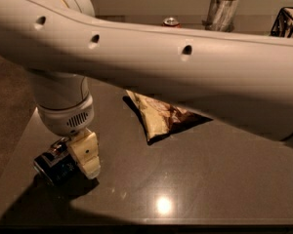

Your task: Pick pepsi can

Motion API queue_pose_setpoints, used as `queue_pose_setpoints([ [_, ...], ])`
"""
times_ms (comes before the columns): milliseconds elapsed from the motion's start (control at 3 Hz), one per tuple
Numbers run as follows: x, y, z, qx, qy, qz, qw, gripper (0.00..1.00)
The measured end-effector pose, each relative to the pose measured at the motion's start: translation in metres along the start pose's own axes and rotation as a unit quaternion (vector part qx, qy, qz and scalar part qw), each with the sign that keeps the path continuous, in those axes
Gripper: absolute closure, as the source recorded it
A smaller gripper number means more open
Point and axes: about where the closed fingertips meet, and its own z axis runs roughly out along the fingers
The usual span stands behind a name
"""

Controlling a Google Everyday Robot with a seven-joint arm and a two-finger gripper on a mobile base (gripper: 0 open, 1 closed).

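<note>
Dark glossy worktop [224, 179] fills most of the shot, with a bright light glare near the front edge. Over it the big white arm [185, 67] runs right across the frame and blocks a lot of the back half. A crumpled snack bag [158, 118] lies mid-worktop, its top end tucked out of sight under the arm. Far right there's a black wire basket [287, 21], cut off by the edge. Next to it stands a shiny cylinder thing [219, 9], top cropped, can't say what it is. The hand [80, 160] is down low at front left, pressed right against the pepsi can [51, 164], which lies on its side there. Honestly can't tell if the hand is clamped on it or not. Only the top of a red can [171, 21] peeks over the arm.
</note>
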Motion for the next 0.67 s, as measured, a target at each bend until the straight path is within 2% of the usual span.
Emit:
queue_pose_setpoints([
  [667,0.0077,-0.0039,-0.0036,-0.008,-0.007,0.018,0.9998,0.64],
])
